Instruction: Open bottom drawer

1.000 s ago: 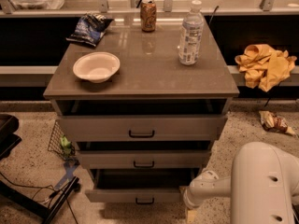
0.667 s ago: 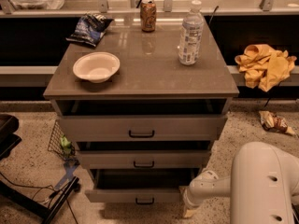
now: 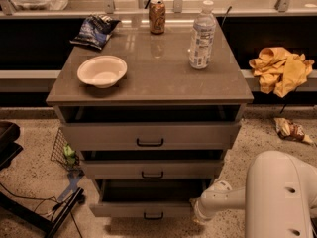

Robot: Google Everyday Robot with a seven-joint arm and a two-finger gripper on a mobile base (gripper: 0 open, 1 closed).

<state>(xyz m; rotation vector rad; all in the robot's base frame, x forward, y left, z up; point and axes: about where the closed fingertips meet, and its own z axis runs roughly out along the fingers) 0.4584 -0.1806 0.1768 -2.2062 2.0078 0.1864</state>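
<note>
We note a smooth, semi-gloss cabinet top [image 3: 148, 83] that mirrors the shiny metal can [image 3: 157, 17]. The bottle [image 3: 201, 36] is clear plastic. The bowl [image 3: 102, 72] looks matt, like paper or foam. The bottom drawer [image 3: 119, 209] has a matt grey front and a black handle [image 3: 153, 215]. The yellow rag [image 3: 280, 68] is crumpled cloth. The gripper [image 3: 197, 216], at the bottom drawer's right front corner, ends a smooth white plastic arm [image 3: 280, 197].

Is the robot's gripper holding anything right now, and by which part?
It cannot be told. The gripper sits low by the right front corner of the bottom drawer; any hold there is hidden. The drawer's black handle is untouched.
</note>
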